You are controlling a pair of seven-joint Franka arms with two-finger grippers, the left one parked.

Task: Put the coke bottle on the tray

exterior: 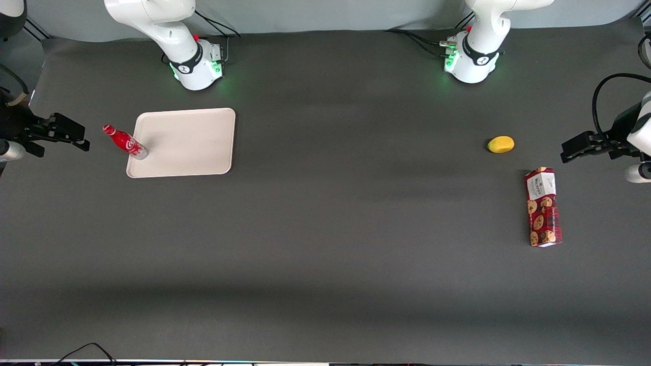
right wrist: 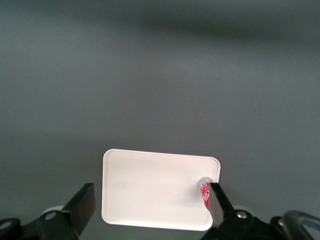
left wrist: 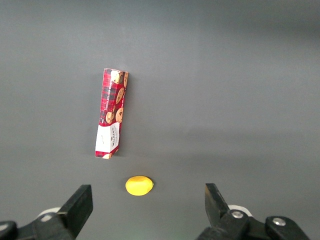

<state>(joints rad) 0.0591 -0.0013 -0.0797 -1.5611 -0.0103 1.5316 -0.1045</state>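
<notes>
From the front, the coke bottle (exterior: 125, 142) stood upright with its silvery base on the tray (exterior: 183, 143), at the tray's rim nearest the working arm's end of the table, about nine o'clock from the tray's middle. The gripper (exterior: 76, 138) hung over the table's working-arm end, at nine o'clock from the bottle and apart from it, touching nothing; this view did not settle how wide its fingers stood. Toward the parked arm's end lay a small yellow lemon-like fruit (exterior: 501, 144), with a red cookie-print box (exterior: 543, 207) at about five o'clock from it, nearer the front camera.

In the left wrist view, the cookie box (left wrist: 111, 114) lay flat on the dark table (left wrist: 240, 90) and the yellow fruit (left wrist: 138, 185) sat close to it at roughly five o'clock, not touching.

In the right wrist view, the gripper (right wrist: 150, 205) had its two fingers (right wrist: 82, 204) spread wide with nothing between them, hovering above the tray (right wrist: 150, 187). The bottle (right wrist: 204, 191) showed partly beside one fingertip, standing on the tray near a corner; whether that finger touched it could not be told.
</notes>
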